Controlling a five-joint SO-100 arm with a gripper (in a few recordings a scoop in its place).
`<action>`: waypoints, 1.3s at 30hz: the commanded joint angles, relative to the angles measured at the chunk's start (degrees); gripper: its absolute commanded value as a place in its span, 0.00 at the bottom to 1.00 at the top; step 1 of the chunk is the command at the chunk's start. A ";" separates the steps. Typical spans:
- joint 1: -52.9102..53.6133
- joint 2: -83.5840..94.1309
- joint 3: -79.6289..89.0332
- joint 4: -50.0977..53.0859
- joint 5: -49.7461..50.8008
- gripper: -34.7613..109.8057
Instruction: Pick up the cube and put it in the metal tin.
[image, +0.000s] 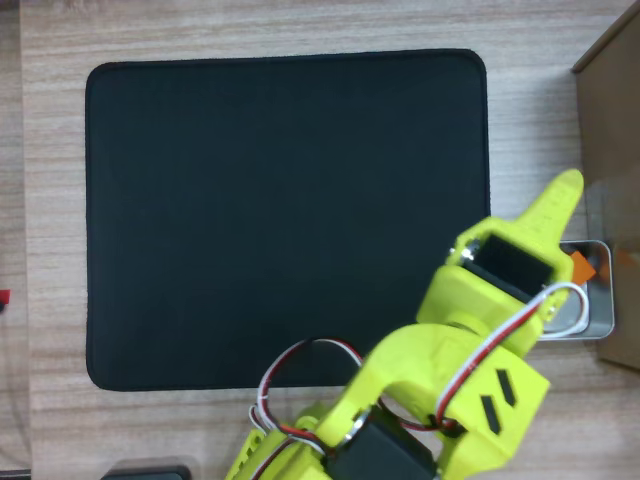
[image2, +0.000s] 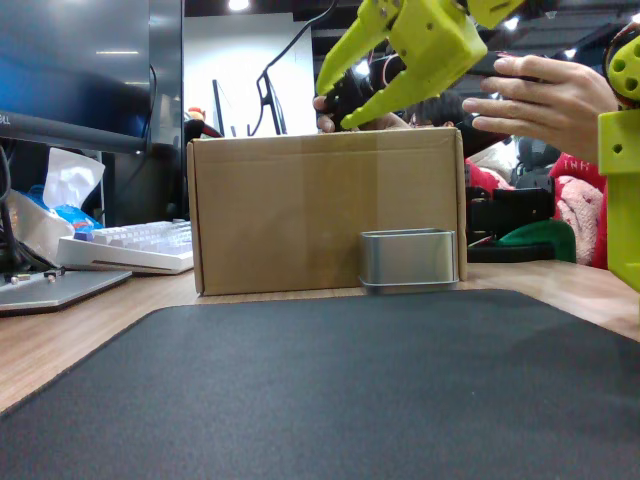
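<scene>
The orange cube (image: 583, 267) lies inside the shiny metal tin (image: 590, 315) at the right edge of the overhead view, partly covered by the arm. In the fixed view the tin (image2: 408, 260) stands in front of a cardboard box, and its wall hides the cube. My yellow-green gripper (image2: 333, 108) hangs high above the tin, a little to its left. It is nearly closed, with nothing between its fingers. From overhead, the gripper (image: 560, 205) points to the upper right over the tin's near side.
A brown cardboard box (image2: 325, 210) stands right behind the tin, and its corner (image: 612, 100) shows from overhead. A large black mat (image: 285, 215) covers the table's middle. A person's hand (image2: 540, 105) hovers at the upper right. A keyboard (image2: 135, 245) lies at left.
</scene>
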 joint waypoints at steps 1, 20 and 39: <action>-2.55 3.08 -2.29 2.11 0.53 0.33; -29.09 23.91 9.40 8.88 3.25 0.24; -36.04 37.00 31.99 3.87 5.80 0.24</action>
